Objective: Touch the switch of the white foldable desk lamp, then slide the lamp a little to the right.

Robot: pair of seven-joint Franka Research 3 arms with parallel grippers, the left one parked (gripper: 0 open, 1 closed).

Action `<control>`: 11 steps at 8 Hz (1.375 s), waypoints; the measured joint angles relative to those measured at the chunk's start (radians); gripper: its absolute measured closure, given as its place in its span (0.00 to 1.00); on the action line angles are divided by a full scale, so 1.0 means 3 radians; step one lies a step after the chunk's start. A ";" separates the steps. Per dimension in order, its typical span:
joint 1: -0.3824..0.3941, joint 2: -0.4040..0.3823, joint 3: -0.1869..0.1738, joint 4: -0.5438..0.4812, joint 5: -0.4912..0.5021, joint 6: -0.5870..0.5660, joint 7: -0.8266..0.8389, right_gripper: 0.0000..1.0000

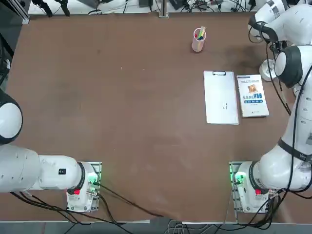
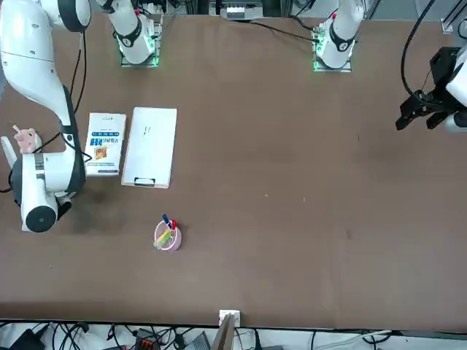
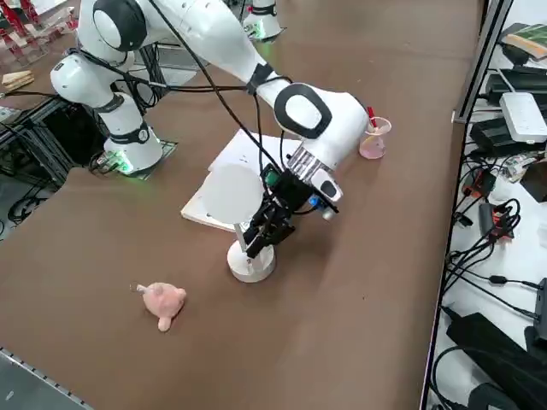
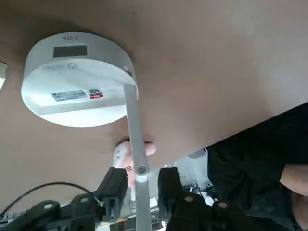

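1. Brown counter (image 1: 122,131) stretches beneath everything; past its edge, the right wrist view shows a person in dark clothing (image 4: 255,168).

2. Right end effector (image 4: 143,190): low over the robot's right part of the counter, its two fingers open, with a gap showing on either side of what runs between them.

3. Between those fingers runs the thin hinged arm (image 4: 135,127) of the white desk lamp (image 3: 250,263). Whether either finger brushes it, I cannot tell.

4. Lamp base, round and white, stands on the counter just beside the end effector, toward the robot's right. The flat head (image 3: 232,194) is raised above the counter, also close to the end effector.

5. Switch: a faint round mark (image 4: 71,66) shows on the base, but I cannot tell for certain that it is the switch. Both fingers are apart from the base.

6. Farther to the robot's right, and nearer its mounts, sits a pink pig figure (image 3: 162,303).

7. On the lamp's left lie a white booklet (image 1: 252,96) and, beside it, a clipboard (image 1: 221,97).

8. Well apart, toward the far edge, stands the pink pen cup (image 1: 199,40), holding pens.
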 joint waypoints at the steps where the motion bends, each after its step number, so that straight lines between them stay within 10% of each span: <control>1: 0.0005 0.0000 0.0005 0.0032 -0.0021 0.0021 -0.0003 0.36; 3: 0.0054 0.0000 0.0019 0.0098 -0.0034 0.0118 -0.0059 0.02; 7: 0.0548 -0.0026 0.0105 0.0268 -0.0028 0.0202 -0.0185 0.01; 11: 0.0922 -0.0516 0.0494 0.0337 0.0262 -0.0368 -0.0209 0.00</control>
